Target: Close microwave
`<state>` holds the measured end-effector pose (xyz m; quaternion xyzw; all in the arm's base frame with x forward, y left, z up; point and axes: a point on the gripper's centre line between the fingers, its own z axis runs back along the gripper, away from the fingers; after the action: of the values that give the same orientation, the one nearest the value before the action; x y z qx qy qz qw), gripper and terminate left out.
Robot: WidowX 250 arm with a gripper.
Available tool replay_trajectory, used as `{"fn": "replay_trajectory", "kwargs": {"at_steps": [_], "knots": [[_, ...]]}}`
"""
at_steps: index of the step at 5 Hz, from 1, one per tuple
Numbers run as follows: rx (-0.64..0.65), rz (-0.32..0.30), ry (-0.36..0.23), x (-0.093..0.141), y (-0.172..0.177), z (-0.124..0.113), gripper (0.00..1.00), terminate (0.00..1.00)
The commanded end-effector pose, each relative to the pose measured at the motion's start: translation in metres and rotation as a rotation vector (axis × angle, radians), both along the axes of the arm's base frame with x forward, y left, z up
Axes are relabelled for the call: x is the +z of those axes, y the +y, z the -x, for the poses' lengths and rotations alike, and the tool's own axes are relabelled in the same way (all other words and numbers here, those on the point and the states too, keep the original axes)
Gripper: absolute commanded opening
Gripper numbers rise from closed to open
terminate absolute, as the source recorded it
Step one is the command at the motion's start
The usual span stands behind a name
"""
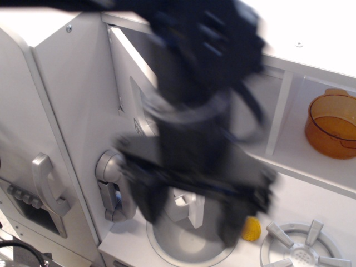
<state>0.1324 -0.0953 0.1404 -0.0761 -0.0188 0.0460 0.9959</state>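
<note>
The microwave is the white box at the upper middle, and its hinged white door (129, 69) stands open, swung out toward me. The door's small window (139, 103) shows just left of the arm. The door's white handle (186, 203) shows low between the fingers. My black gripper (192, 214) is heavily blurred and hangs in front of the door's outer edge. Its left finger (149, 201) is left of the handle and the other finger is right of it, so it looks open. The arm hides the microwave's inside.
An orange pot (331, 125) sits in the doorless cubby at right. A round sink basin (183, 247) lies below the gripper, with a small yellow object (251, 228) and a grey burner (303, 250) beside it. Grey handles (114, 183) (47, 183) are on the left panels.
</note>
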Motion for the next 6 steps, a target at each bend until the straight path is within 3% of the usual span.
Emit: {"fn": "replay_trajectory", "kwargs": {"at_steps": [1,3,6], "knots": [[0.123,-0.076,-0.041,0.008,0.06,-0.013,1.0,0.0],[0.275,-0.112,-0.094,-0.006,0.09,-0.028,1.0,0.0],[0.355,-0.146,-0.072,-0.026,0.07,-0.058,1.0,0.0]]}}
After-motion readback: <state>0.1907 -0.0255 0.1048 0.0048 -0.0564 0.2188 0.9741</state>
